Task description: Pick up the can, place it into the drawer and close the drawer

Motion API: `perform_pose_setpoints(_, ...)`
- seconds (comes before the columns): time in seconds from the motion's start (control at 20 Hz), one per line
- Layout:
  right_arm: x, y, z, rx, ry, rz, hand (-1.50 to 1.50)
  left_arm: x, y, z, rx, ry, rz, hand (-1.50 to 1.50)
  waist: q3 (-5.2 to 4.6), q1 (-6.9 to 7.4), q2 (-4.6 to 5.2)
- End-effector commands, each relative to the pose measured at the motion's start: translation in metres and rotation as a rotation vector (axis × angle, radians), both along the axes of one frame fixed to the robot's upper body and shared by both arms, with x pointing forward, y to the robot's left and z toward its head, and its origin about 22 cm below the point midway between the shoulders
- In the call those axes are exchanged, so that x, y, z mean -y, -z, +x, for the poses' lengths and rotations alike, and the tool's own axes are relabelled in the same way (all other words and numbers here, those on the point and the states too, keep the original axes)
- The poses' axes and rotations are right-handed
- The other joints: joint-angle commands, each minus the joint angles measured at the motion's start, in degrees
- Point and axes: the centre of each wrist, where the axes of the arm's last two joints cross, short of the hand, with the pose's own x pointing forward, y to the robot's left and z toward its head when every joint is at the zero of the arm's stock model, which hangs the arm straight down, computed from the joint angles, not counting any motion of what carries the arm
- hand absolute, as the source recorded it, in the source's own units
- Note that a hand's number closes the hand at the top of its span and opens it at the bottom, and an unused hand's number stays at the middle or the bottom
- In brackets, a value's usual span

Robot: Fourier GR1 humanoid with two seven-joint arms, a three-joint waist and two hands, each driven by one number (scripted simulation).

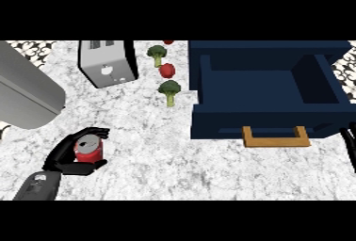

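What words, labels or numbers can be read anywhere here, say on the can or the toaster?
None can be read.
The red can in the left hand: no legible label; the fingers cover part of it.
The toaster: a round knob, no readable marking.
The blue drawer with its wooden handle: plain, no text.
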Motion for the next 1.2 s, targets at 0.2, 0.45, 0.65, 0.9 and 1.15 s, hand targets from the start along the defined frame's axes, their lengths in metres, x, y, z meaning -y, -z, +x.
perform_pose_setpoints(0.2, 0.014, -0.003, -0.003, -0.010, -0.008, 0.005, -1.50, 0.019, 0.001, -0.015, -0.009, 0.100, -0.153, 1.50, 0.04, 0.56, -0.17)
perform_pose_setpoints(0.45, 0.006, -0.001, -0.001, 0.009, 0.012, 0.027, -1.50, 0.032, -0.009, 0.002, 0.019, -0.107, -0.158, 1.50, 0.02, 0.54, -0.08)
perform_pose_setpoints(0.65, 0.001, -0.001, -0.012, 0.019, 0.004, 0.010, -1.50, 0.031, -0.011, 0.011, 0.046, -0.523, -0.162, 1.50, 0.05, 0.68, -0.17)
perform_pose_setpoints(0.9, 0.001, -0.004, -0.009, 0.011, 0.018, 0.007, -1.50, 0.078, -0.056, 0.046, 0.118, -0.524, -0.179, 1.50, 0.03, 0.39, -0.15)
perform_pose_setpoints(1.15, 0.007, -0.020, -0.002, 0.023, 0.016, 0.012, -1.50, 0.105, -0.093, 0.053, 0.149, -0.451, -0.180, 1.50, 0.00, 0.24, -0.05)
